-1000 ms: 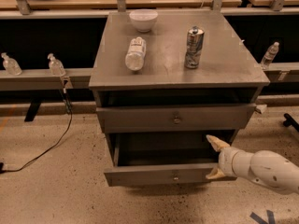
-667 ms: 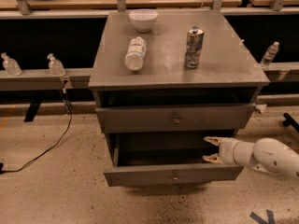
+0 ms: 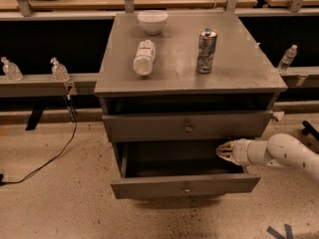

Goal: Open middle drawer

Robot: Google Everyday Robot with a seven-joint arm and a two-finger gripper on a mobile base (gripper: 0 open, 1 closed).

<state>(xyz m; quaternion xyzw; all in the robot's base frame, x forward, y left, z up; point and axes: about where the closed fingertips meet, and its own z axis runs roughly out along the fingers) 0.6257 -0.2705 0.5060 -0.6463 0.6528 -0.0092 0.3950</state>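
The grey cabinet (image 3: 189, 81) has two drawer fronts showing, each with a small round knob. The lower one, the middle drawer (image 3: 187, 187), is pulled out towards me, and its dark inside is open to view. The drawer above it (image 3: 188, 128) stands nearly flush, with a dark gap under the cabinet top. My gripper (image 3: 220, 151), on a white arm coming in from the right, hovers over the right side of the open drawer's inside, just below the upper drawer front. Its fingers are together and hold nothing. A third drawer is hidden.
On the cabinet top are a white bowl (image 3: 152, 21), a plastic bottle lying on its side (image 3: 144, 57) and an upright can (image 3: 206, 51). Small bottles (image 3: 59, 70) stand on a low rail at left and right. A black cable (image 3: 60, 156) runs across the floor at left.
My gripper has gone back and down from the drawer's front right corner and moved left over the drawer's inside. Its fingers have closed together. The drawer has stayed pulled out.
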